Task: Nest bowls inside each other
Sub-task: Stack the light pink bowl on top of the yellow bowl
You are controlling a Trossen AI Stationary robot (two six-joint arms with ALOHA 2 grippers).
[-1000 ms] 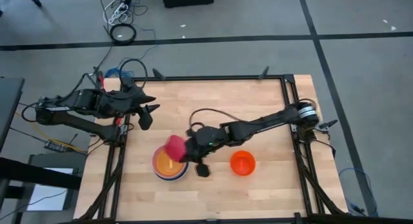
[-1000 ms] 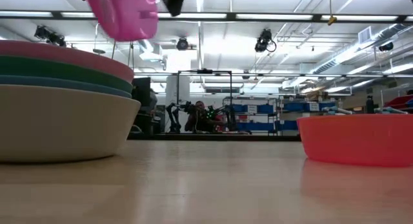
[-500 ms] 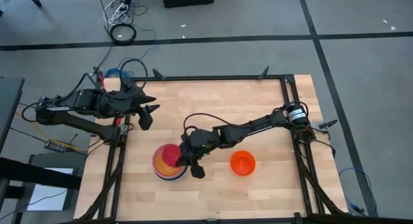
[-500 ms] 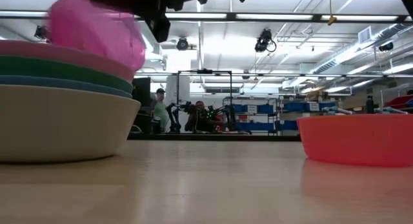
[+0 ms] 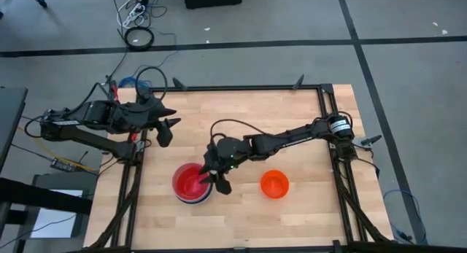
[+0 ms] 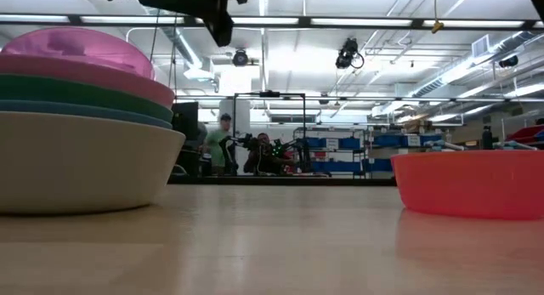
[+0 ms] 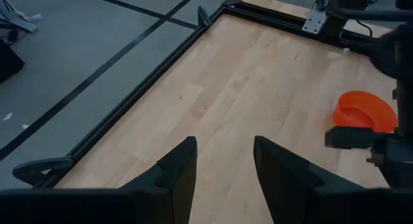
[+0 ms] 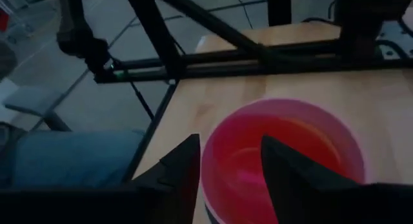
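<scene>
A stack of bowls point(image 5: 191, 186) stands near the table's front, left of centre. In the low view its layers are a pale grey-white bowl point(image 6: 85, 159) at the bottom, then blue, green and light pink rims. A magenta bowl point(image 8: 284, 143) lies on top, its wall domed above the pink rim point(image 6: 76, 47). My right gripper point(image 8: 229, 179) hangs open just above the stack's right rim point(image 5: 212, 178), with the magenta bowl showing beyond its fingers. An orange-red bowl point(image 5: 274, 184) sits alone on the table to the right. My left gripper point(image 7: 226, 179) waits open at the table's far left point(image 5: 166, 129).
A black metal frame point(image 5: 325, 122) borders the wooden table. Bare wood lies between the stack and the orange-red bowl point(image 6: 467, 183) and across the far half of the table point(image 7: 258, 75). Beyond the table, a person stands in the room point(image 6: 219, 142).
My right gripper carried the magenta bowl, held tilted above the stack, down and toward the table's left. It then opened and let go. The bowl has dropped from its tipped, lifted pose and now lies in the top of the stack.
</scene>
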